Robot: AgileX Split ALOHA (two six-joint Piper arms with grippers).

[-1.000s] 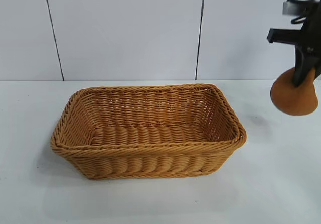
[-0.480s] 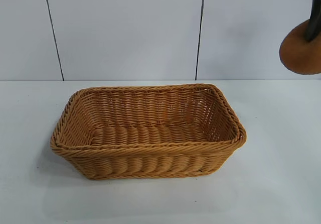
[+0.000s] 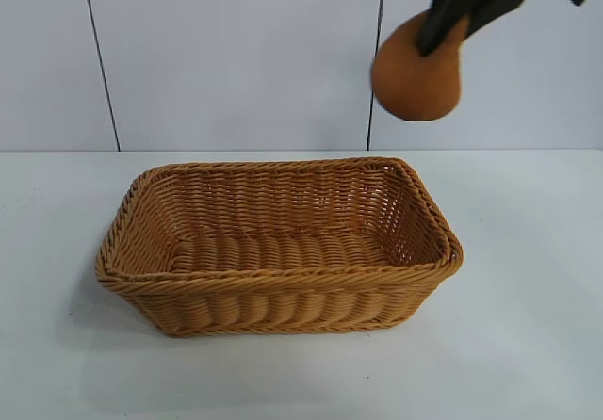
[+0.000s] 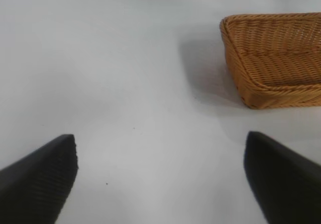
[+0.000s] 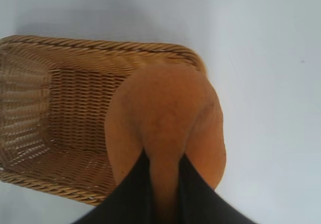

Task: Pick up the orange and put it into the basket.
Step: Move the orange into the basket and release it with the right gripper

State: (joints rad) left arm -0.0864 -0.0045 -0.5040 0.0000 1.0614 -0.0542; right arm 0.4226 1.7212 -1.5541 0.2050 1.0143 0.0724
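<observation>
The right end effector (image 3: 450,17) is high in the air, closed tight on the narrow knobby tip of the orange (image 3: 416,73), whose rounded body hangs below the fingers. In the right wrist view the two dark fingers pinch the neck of the fruit from both sides, and the bulk of the orange (image 5: 168,118) swells out beyond them. Directly beneath the end effector lies the basket (image 3: 283,288), resting on the white surface (image 3: 528,345). From the exterior view the orange hangs well above the basket's far right corner; from the right wrist view it hangs over the braided rim (image 5: 100,45) at one end, partly over the woven interior and partly over bare surface, so it does not look centred over the opening yet.

The left end effector (image 4: 160,179) is idle, high over the surface, its fingers spread wide with nothing between them, and the basket (image 4: 273,58) sits off to one side, well apart from it.

As for progress, the pick-up is done: the orange is lifted clear and carried as far as the basket. What is left, by my reading, is to bring it fully over the interior, lower it, and let go. The basket is empty.
</observation>
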